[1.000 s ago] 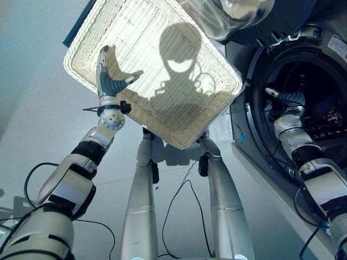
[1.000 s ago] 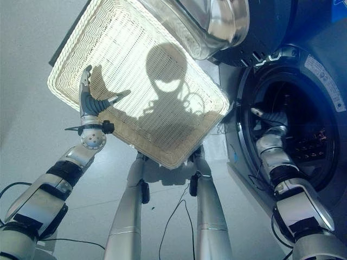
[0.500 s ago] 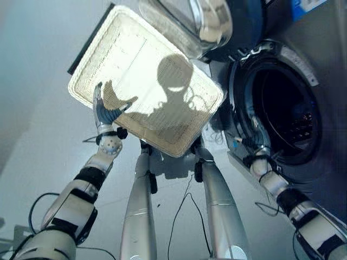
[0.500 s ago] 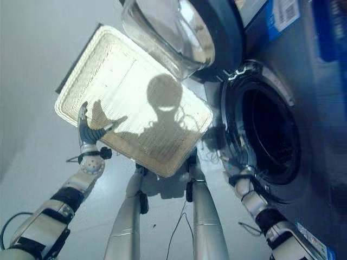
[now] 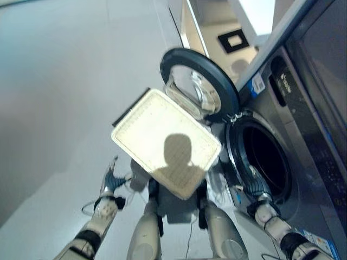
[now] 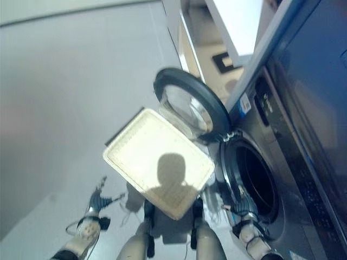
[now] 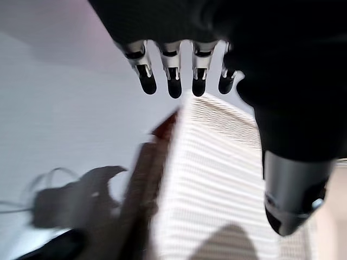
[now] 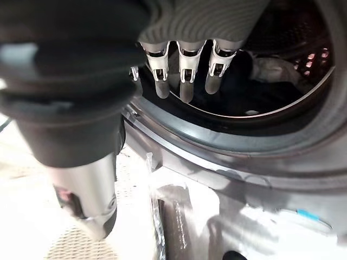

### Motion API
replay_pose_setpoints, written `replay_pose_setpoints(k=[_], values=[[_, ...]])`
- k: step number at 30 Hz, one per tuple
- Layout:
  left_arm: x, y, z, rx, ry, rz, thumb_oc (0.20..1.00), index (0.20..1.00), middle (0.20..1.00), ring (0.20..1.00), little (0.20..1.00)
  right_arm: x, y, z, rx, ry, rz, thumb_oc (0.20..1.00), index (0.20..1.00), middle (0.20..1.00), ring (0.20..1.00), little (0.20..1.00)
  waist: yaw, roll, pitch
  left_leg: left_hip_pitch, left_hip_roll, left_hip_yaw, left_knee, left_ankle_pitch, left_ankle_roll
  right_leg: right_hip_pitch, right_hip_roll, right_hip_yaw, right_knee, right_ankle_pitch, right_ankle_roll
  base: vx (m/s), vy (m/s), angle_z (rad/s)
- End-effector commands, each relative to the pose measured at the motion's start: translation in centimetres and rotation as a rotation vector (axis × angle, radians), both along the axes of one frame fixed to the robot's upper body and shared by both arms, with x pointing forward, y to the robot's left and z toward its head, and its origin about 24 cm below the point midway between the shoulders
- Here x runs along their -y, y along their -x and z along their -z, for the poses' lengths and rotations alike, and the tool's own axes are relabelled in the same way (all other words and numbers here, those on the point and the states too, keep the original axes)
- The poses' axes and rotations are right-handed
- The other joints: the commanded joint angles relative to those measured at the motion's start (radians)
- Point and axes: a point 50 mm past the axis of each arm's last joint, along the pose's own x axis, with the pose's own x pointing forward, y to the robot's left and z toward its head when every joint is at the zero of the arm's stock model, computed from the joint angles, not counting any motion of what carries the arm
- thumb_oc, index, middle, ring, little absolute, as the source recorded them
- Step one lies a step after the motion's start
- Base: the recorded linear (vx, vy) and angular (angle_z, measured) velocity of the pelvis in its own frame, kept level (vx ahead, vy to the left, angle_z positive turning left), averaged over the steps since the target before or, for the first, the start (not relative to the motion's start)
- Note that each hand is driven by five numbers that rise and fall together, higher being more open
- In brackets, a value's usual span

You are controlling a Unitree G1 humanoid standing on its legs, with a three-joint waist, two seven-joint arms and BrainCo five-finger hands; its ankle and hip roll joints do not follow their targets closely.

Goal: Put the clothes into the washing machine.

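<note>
White woven basket (image 5: 165, 149) lies beside your open washing machine (image 5: 264, 162); left robot hand (image 5: 110, 179) and right robot hand (image 5: 255, 187) both have relaxed fingers, holding nothing.

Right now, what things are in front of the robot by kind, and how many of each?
Wicker basket: 1
Washing machine: 1, round door swung open
Robot hands: 2, left hand, right hand
Total: 4

Head cameras looked down on basket (image 5: 165, 149) and washing machine (image 5: 282, 135); wrist cameras peered closely past fingertips at each.
</note>
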Motion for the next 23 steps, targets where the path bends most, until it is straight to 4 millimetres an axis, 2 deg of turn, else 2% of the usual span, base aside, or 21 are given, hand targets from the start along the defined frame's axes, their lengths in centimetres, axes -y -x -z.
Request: replay_pose_setpoints(k=[1,3,5,6,7,8,9,10,11,15,23], values=[[-0.1,-0.1,0.3,-0.03,0.088,-0.01,1.0,1.0,1.0,1.0,1.0,0.9,2.3,1.5,-0.139,-0.073,0.006,1.0,1.0,1.0,1.0,1.0,0.021,-0.039,-0.088,0.033,-0.05,0.019,0.021,-0.076,-0.023,0.021,-0.027,-0.027,-0.016,0.02,0.095,0.18,-0.037,0.08],[-0.4,1.7,1.4,-0.124,0.122,-0.027,1.0,1.0,1.0,1.0,1.0,1.3,4.5,2.9,-0.25,-0.17,0.098,1.0,1.0,1.0,1.0,1.0,0.033,-0.036,-0.13,0.061,-0.051,0.016,0.016,-0.082,-0.019,0.056,-0.028,-0.039,-0.028,0.016,0.092,0.17,-0.034,0.1],[-0.5,4.3,3.0,-0.265,0.185,-0.061,1.0,1.0,1.0,1.0,1.0,1.6,7.7,4.7,-0.436,-0.294,0.265,1.0,1.0,1.0,1.0,1.0,0.049,-0.031,-0.186,0.092,-0.052,0.014,0.014,-0.092,-0.015,0.095,-0.027,-0.048,-0.038,0.007,0.085,0.17,-0.02,0.13],[-0.5,4.3,3.0,-0.265,0.185,-0.061,1.0,1.0,1.0,1.0,1.0,1.6,7.7,4.7,-0.436,-0.294,0.265,1.0,1.0,1.0,1.0,1.0,0.049,-0.031,-0.186,0.092,-0.052,0.014,0.014,-0.092,-0.015,0.095,-0.027,-0.048,-0.038,0.007,0.085,0.14,-0.015,0.13],[-0.4,6.4,4.1,-0.392,0.227,-0.081,1.0,1.0,1.0,1.0,1.0,1.5,9.6,5.5,-0.547,-0.381,0.37,1.0,1.0,1.0,1.0,1.0,0.06,-0.029,-0.214,0.115,-0.056,0.009,0.015,-0.103,-0.01,0.123,-0.026,-0.054,-0.048,0.0,0.081,0.11,-0.013,0.1],[-0.3,7.8,4.8,-0.481,0.276,-0.091,1.0,1.0,1.0,1.0,1.0,1.4,10.7,5.9,-0.599,-0.409,0.413,1.0,1.0,1.0,1.0,1.0,0.066,-0.028,-0.229,0.128,-0.057,0.01,0.015,-0.107,-0.008,0.136,-0.025,-0.058,-0.053,-0.001,0.078,0.15,-0.016,0.11],[-0.1,8.8,5.1,-0.535,0.29,-0.081,1.0,1.0,1.0,1.0,1.0,1.4,11.5,6.1,-0.638,-0.421,0.44,1.0,1.0,1.0,1.0,1.0,0.07,-0.027,-0.243,0.139,-0.058,0.01,0.014,-0.113,-0.005,0.15,-0.023,-0.058,-0.06,-0.002,0.076,0.08,-0.006,0.03],[-0.1,8.8,5.1,-0.535,0.29,-0.081,1.0,1.0,1.0,1.0,1.0,1.4,11.5,6.1,-0.638,-0.421,0.44,1.0,1.0,1.0,1.0,1.0,0.07,-0.027,-0.243,0.14,-0.058,0.01,0.014,-0.113,-0.005,0.15,-0.023,-0.059,-0.061,-0.001,0.076,0.09,-0.006,0.01],[0.0,9.9,5.5,-0.597,0.293,-0.071,1.0,1.0,1.0,1.0,1.0,1.3,12.4,6.3,-0.697,-0.448,0.475,1.0,1.0,1.0,1.0,1.0,0.075,-0.026,-0.262,0.156,-0.06,0.011,0.012,-0.12,-0.003,0.167,-0.02,-0.056,-0.072,-0.003,0.073,0.07,-0.003,0.0],[-0.3,10.7,5.7,-0.639,0.338,-0.11,1.0,1.0,1.0,1.0,1.0,1.3,13.7,6.6,-0.793,-0.461,0.495,1.0,1.0,1.0,1.0,1.0,0.077,-0.026,-0.298,0.18,-0.06,0.017,0.005,-0.133,0.001,0.185,-0.015,-0.048,-0.085,-0.007,0.07,0.07,-0.001,0.05],[0.2,10.7,5.8,-0.635,0.405,-0.106,1.0,1.0,1.0,1.0,1.0,1.1,14.6,6.7,-0.83,-0.475,0.511,1.0,1.0,1.0,1.0,1.0,0.075,-0.027,-0.309,0.19,-0.053,0.025,0.002,-0.141,0.007,0.189,-0.012,-0.044,-0.085,-0.013,0.065,0.01,-0.001,0.0]])
